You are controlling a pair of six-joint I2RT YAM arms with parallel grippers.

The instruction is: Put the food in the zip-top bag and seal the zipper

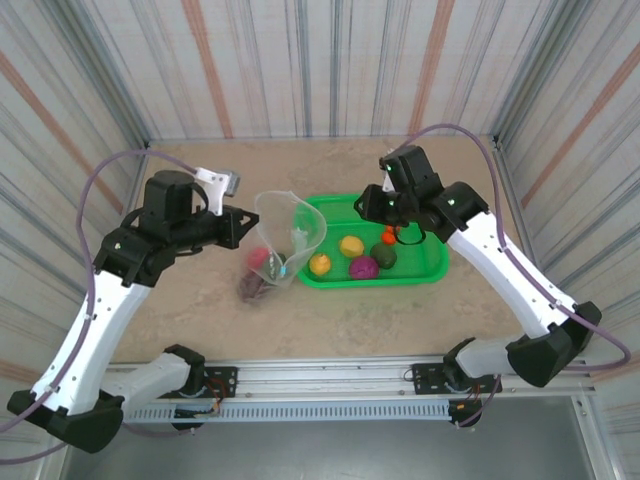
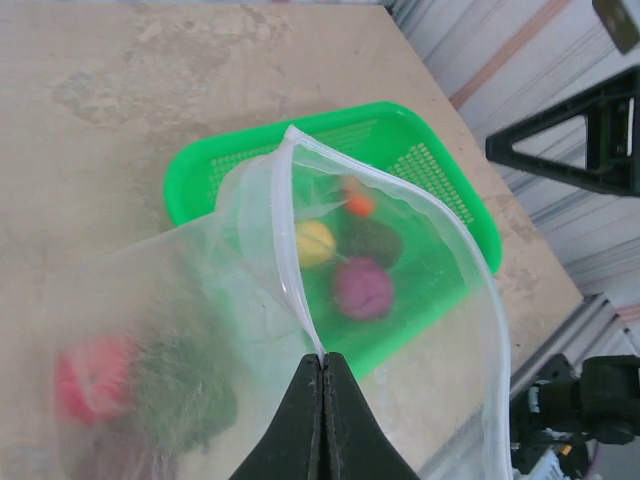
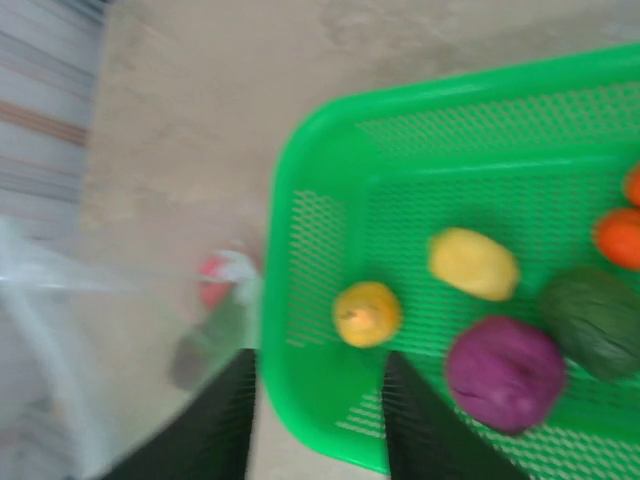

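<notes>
Now left end effector (image 2: 322,362) clamps zip-top bag (image 2: 240,235); right end effector (image 3: 320,368) gapes.

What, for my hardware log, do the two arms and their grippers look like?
Both the left arm and the right arm have white link shells between black joint housings, on black bases. A lavender cable loops off each arm. The left gripper and the right gripper have plain black fingers that taper to narrow tips.

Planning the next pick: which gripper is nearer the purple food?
Right. The right gripper hovers over the basket holding the purple food; the left gripper is outside it, pinching the bag.
</notes>
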